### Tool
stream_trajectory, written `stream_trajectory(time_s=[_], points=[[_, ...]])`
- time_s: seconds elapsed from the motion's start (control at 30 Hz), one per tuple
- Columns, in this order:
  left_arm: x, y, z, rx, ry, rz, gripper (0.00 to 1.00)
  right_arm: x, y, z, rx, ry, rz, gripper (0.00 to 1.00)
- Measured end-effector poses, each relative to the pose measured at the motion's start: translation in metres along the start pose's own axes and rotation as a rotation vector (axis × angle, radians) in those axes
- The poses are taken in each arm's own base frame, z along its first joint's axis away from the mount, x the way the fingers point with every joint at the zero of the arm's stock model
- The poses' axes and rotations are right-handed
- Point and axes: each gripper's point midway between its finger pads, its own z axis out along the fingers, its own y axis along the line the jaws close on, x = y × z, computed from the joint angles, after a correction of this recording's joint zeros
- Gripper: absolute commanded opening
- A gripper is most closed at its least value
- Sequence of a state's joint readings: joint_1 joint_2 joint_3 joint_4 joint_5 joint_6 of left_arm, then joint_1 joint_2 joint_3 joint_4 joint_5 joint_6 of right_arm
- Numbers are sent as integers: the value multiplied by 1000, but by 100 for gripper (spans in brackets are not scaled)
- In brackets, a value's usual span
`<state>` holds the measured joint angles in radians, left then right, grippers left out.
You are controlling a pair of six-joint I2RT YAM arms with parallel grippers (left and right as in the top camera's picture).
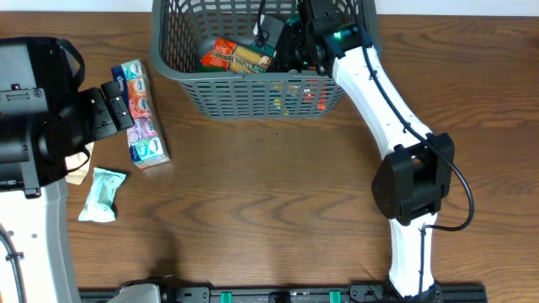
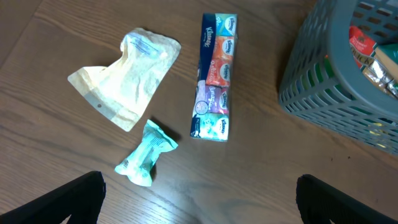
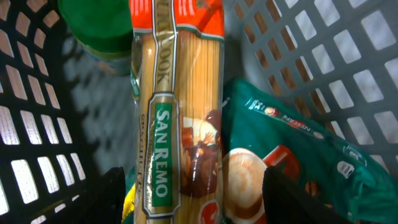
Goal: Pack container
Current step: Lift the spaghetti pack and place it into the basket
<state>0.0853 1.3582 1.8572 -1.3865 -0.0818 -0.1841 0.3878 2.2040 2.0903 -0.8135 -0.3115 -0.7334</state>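
Sitting at the far edge of the worktop (image 1: 269, 185), the container (image 1: 253, 88) is holding a spaghetti packet (image 3: 177, 112) and a green pouch (image 3: 298, 155). The right hand (image 3: 199, 205) is hanging inside it, fingers spread wide either side of the spaghetti, gripping nothing. Out to the left, the left hand (image 2: 199, 208) is hovering wide open, with a strip of tissue packs (image 2: 214, 78), a beige pouch (image 2: 127, 74) and a small teal packet (image 2: 146, 152) lying on the worktop near it.

container (image 1: 253, 88) cut off by the overhead's top edge; spaghetti packet (image 3: 177, 124) runs past the right wrist view's top and bottom edges.
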Motion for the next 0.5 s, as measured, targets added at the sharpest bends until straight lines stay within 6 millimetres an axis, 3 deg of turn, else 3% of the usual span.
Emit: stream_trajectory(time_s=[0.07, 0.2, 0.3, 0.37, 0.5], points=[[0, 0, 0, 0, 0, 0, 98, -1, 0, 0, 0, -4, -1, 56], [0, 0, 0, 0, 0, 0, 99, -5, -1, -5, 6, -12, 11, 75], [0, 0, 0, 0, 0, 0, 98, -14, -4, -22, 33, -32, 29, 82], [0, 0, 0, 0, 0, 0, 99, -24, -12, -42, 81, -53, 54, 99], [0, 0, 0, 0, 0, 0, 99, -48, -51, -121, 280, -144, 143, 99]])
